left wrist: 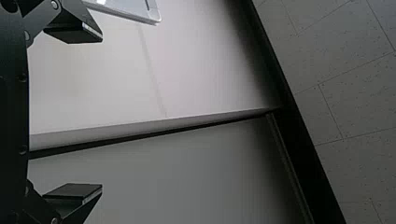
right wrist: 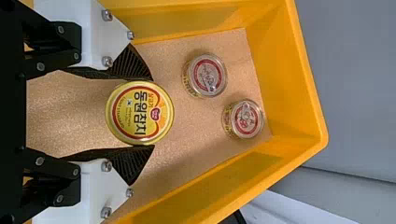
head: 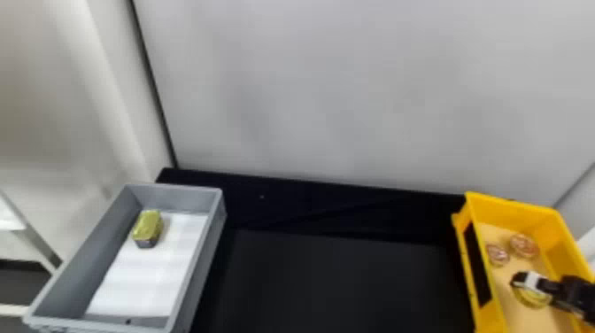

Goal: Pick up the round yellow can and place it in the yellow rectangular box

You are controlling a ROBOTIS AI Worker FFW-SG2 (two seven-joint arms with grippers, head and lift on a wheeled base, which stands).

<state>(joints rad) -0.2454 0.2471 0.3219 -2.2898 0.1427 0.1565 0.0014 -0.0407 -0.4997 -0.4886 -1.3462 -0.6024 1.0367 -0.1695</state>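
Round yellow can: the round yellow can [right wrist: 140, 113] is inside the yellow rectangular box [head: 513, 202], its printed lid facing the wrist camera; whether its base touches the box floor, I cannot tell.
Right gripper: the right gripper [head: 529, 282] is inside the box, its arm coming in from the head view's right edge.
Right jaws: clamped on the can, 1 ribbed black finger against each side.
Left gripper: the left gripper [left wrist: 101, 112] is in front of pale walls in its own wrist view.
Left jaws: spread well apart.
Small cans: 2 share the box floor with the yellow can; in the head view, the right small can [head: 524, 245] sits near the left small can [head: 498, 254], both beyond the gripper.
Grey box: on the head view's left, the grey box [head: 172, 187] has a white sheet [head: 141, 283] on its floor.
Gold-topped can: the gold-topped can [head: 148, 226] is in the grey box, near its left wall.
Table: the black table [head: 345, 279] spans the area between the 2 boxes.
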